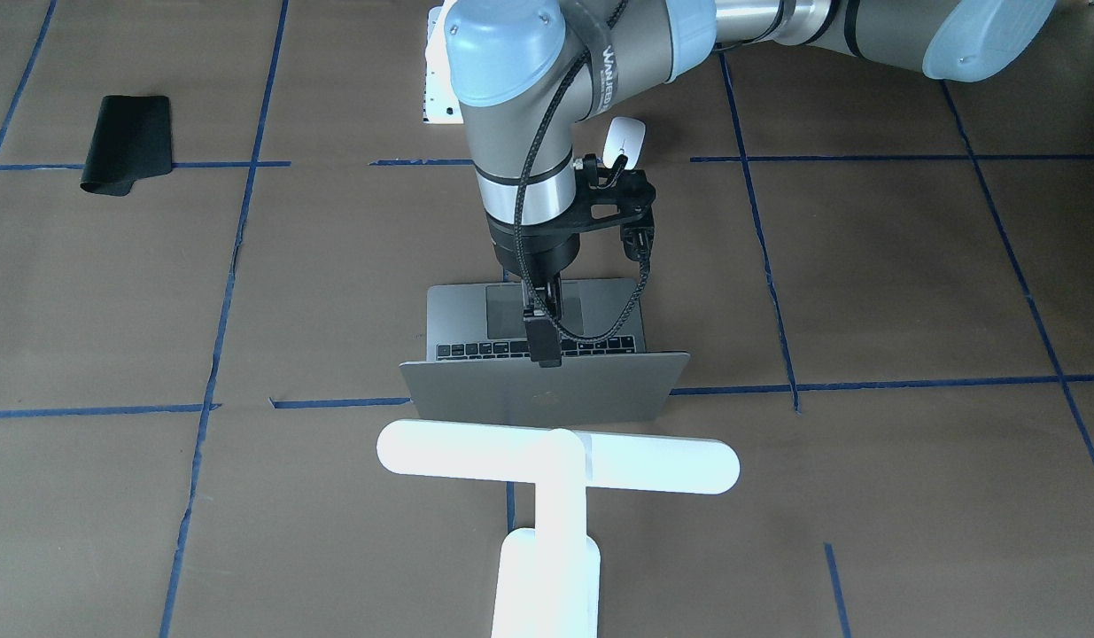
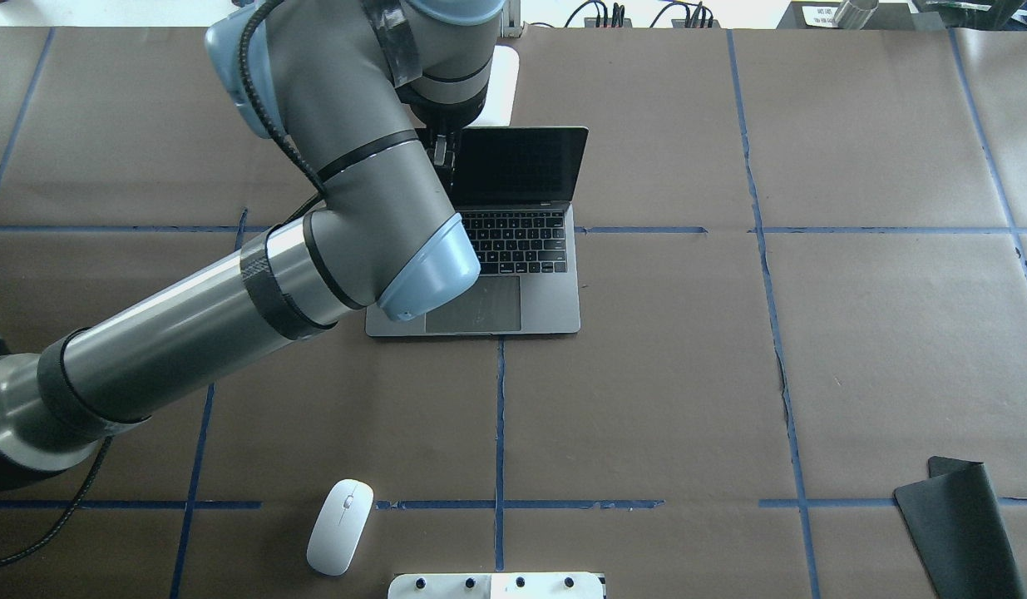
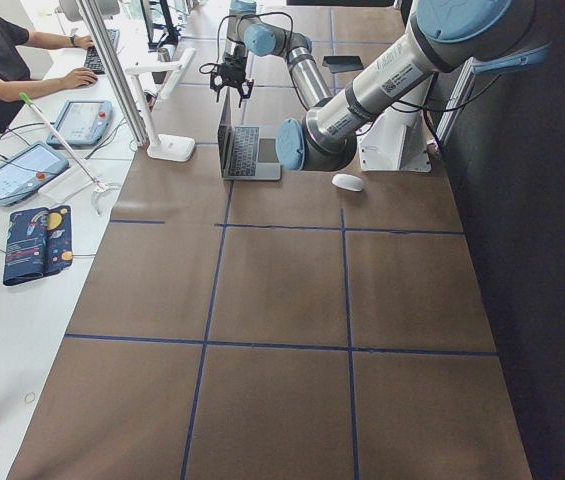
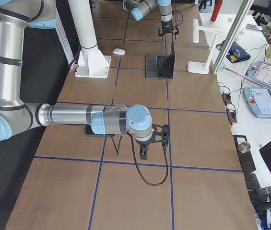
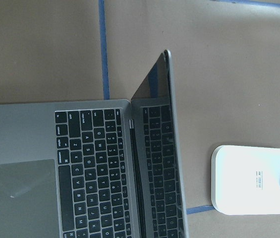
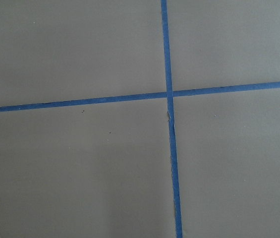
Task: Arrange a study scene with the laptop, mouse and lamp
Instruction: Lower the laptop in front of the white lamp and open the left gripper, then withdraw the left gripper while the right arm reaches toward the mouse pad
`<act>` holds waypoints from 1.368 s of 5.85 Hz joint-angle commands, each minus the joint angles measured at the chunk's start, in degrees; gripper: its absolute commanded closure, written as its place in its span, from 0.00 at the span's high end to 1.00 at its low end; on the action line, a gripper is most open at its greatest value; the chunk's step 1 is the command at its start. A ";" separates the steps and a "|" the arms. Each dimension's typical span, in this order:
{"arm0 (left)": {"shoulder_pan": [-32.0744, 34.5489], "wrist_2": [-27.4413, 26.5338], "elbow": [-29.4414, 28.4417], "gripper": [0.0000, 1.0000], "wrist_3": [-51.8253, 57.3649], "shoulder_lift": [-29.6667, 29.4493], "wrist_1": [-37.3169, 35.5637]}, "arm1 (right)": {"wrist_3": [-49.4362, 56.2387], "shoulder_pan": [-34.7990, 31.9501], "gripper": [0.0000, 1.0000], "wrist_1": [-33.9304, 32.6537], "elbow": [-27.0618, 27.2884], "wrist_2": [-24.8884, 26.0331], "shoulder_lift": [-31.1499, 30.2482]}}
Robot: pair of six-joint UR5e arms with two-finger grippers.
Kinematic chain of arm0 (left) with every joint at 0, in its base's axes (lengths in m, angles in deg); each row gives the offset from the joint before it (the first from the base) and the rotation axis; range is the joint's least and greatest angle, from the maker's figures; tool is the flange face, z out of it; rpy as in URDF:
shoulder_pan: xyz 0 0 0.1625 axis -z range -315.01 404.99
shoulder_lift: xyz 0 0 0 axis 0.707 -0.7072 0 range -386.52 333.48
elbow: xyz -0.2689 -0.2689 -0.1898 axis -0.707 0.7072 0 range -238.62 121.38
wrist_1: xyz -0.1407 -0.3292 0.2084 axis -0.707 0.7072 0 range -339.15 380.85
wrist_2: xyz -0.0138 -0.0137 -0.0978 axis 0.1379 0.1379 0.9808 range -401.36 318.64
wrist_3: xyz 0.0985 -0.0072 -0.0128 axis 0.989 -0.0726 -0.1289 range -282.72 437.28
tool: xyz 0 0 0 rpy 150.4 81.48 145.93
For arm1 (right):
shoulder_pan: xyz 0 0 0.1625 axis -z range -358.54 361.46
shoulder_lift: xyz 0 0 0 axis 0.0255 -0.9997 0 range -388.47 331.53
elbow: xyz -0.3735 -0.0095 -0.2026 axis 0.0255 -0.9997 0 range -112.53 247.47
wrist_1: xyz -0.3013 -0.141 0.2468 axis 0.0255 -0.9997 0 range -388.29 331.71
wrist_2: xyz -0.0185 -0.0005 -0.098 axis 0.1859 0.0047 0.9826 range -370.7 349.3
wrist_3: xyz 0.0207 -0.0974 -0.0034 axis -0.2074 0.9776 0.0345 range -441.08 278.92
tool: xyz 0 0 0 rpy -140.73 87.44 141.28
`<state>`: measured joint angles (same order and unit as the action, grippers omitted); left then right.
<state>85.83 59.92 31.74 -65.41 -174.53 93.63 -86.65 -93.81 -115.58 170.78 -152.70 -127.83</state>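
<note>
The left tool, wide open, hangs at the laptop, by its lid edge.

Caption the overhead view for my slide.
Left arm stretches over the open laptop while the white mouse lies untouched, well apart.

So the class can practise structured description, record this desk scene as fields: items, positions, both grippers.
Laptop: open, screen upright
Lamp: standing just beyond the laptop's lid
Mouse: robot's left side, apart from laptop
Black mat: robot's right side, one corner curled
Left gripper: at the lid's top edge; open
Right gripper: over a blue tape crossing; state unclear
</note>
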 commanded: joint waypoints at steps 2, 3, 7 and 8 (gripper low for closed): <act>-0.40 2.08 20.39 1.00 17.89 13.74 -2.37 | -8.90 1.74 1.00 0.11 5.03 0.23 -0.04; -0.49 2.77 27.17 1.00 23.53 18.32 -2.37 | -12.77 6.37 1.00 0.11 8.11 0.93 -1.00; -4.08 5.42 33.74 1.00 34.28 22.76 -2.73 | -42.33 28.92 1.00 26.56 12.18 9.59 -12.40; -6.27 5.42 37.57 1.00 41.19 26.94 -2.64 | -47.21 33.96 1.00 28.91 12.18 11.64 -13.91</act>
<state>81.35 65.33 66.56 -29.50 -150.55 90.95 -128.19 -65.13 -90.68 182.94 -143.47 -139.84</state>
